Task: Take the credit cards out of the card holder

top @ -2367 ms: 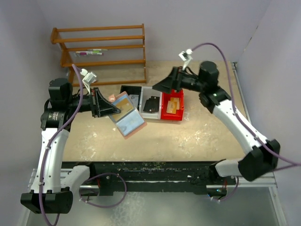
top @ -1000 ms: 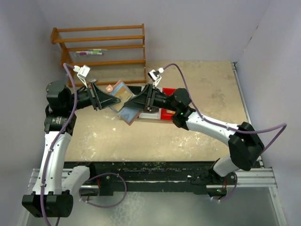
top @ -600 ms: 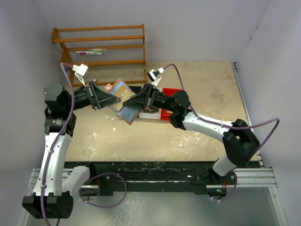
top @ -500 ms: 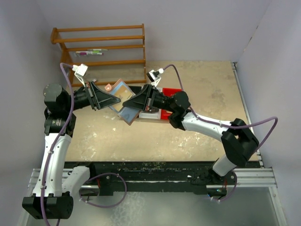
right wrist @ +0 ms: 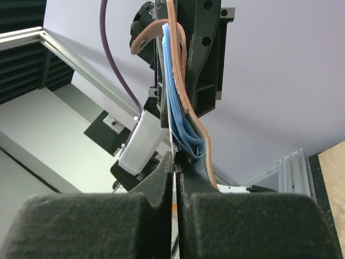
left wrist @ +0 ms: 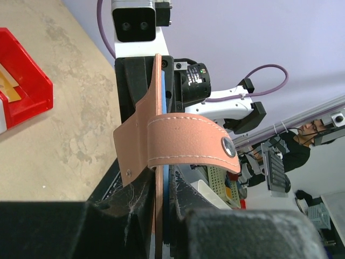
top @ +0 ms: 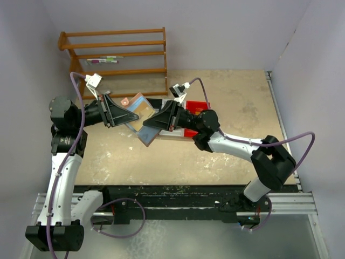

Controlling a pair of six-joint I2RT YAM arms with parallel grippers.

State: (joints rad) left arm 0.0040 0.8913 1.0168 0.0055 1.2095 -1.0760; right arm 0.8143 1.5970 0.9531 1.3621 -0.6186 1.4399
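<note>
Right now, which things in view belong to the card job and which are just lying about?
Job: card holder, clamped in the left pincer; credit card edge, pinched by the shut right pincer; red bin holding a yellow card.
Lying about: wooden rack; small item on its shelf.

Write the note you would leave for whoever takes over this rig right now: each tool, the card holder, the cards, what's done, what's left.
Left tool: shut on the card holder, held open, up off the table.
Right tool: shut on a credit card edge at the holder's blue pockets.
Done: a golden card lies in the red bin.
To do: pull this card free and drop it in the bin, then check the pockets for more; a golden card shows in the open holder.
</note>
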